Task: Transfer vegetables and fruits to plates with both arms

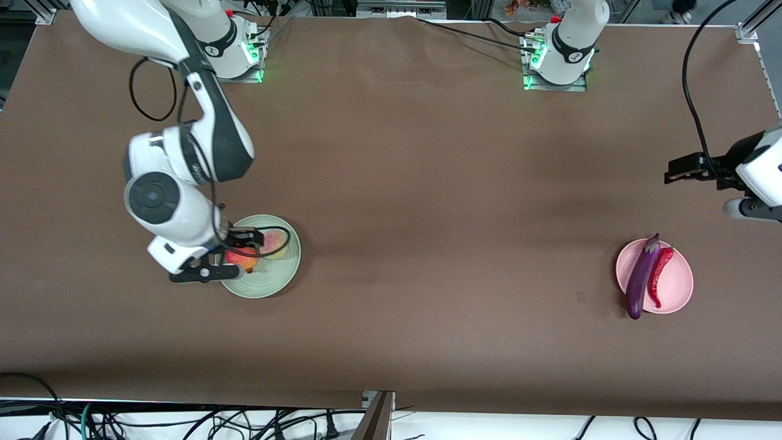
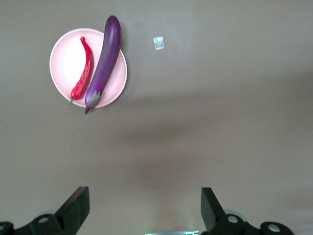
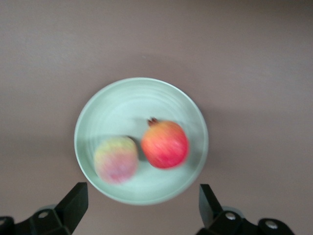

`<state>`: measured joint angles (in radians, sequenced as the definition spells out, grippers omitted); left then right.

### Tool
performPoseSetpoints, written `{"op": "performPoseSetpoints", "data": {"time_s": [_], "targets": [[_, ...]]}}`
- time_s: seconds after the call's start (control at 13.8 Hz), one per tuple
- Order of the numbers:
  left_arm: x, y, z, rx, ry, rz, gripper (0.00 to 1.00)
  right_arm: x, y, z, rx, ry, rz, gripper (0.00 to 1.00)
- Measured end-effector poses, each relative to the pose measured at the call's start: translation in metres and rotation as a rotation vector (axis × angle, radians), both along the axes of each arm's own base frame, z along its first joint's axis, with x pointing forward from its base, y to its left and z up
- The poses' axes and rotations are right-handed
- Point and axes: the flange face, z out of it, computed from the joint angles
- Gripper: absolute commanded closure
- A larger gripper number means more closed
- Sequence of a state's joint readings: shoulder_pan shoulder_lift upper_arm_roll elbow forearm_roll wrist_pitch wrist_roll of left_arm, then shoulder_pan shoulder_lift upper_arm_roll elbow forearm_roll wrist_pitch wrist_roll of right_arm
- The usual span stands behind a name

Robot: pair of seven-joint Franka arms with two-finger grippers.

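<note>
We judge the transfer complete: all four items lie on plates, and nothing is left loose on the table.

The green plate [image 1: 278, 282] sits toward the right arm's end of the table. It holds the red-orange fruit [image 3: 165, 144], which is round with a small dark crown, and the paler fruit [image 3: 116, 159], which is pink blending to yellow-green. The two fruits lie side by side, close together; we cannot tell whether they touch.

The pink plate [image 1: 677, 287] sits toward the left arm's end. The eggplant [image 1: 641, 278] is long, glossy and purple, and it overhangs the plate rim at both ends. The chili [image 1: 658, 277] is slimmer, curved and red, with a green stem. It lies alongside the eggplant, on the plate.

The right gripper [image 3: 142, 205] hangs over the green plate with its jaws spread and empty. The left gripper [image 2: 144, 208] hangs over bare table farther from the front camera than the pink plate, jaws likewise spread and holding nothing.

What remains, in our judgement, is only to clear both arms from the plates.
</note>
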<state>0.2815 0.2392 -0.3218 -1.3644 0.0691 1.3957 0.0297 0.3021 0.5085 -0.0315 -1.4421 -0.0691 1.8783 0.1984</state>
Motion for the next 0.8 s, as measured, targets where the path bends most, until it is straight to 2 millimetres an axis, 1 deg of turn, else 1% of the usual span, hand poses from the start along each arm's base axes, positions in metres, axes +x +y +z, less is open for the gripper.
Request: {"op": "performPoseSetpoints", "data": {"time_s": [0.14,0.22,0.36,0.51,0.65,0.8], "targets": [[-0.014,-0.015,0.001,0.028,0.005,0.012,0.0,-0.01,-0.018,0.035,-0.007,0.033,-0.002,0.0],[-0.019,-0.018,0.001,0.041,-0.003,0.019,0.0,-0.016,-0.026,0.054,-0.01,0.047,-0.013,0.0],[-0.027,-0.015,0.002,0.057,-0.03,0.04,0.0,-0.026,-0.041,0.092,-0.002,0.028,-0.033,0.0],[-0.035,-0.006,0.002,0.042,-0.057,0.068,0.0,-0.038,-0.052,0.125,0.009,0.001,-0.043,0.0],[-0.042,0.0,0.001,0.034,-0.068,0.084,0.0,-0.055,-0.061,0.148,0.022,-0.009,-0.04,0.0],[-0.046,0.0,0.003,0.033,-0.071,0.088,0.0,-0.076,-0.077,0.167,0.026,-0.006,-0.058,0.0]]}}
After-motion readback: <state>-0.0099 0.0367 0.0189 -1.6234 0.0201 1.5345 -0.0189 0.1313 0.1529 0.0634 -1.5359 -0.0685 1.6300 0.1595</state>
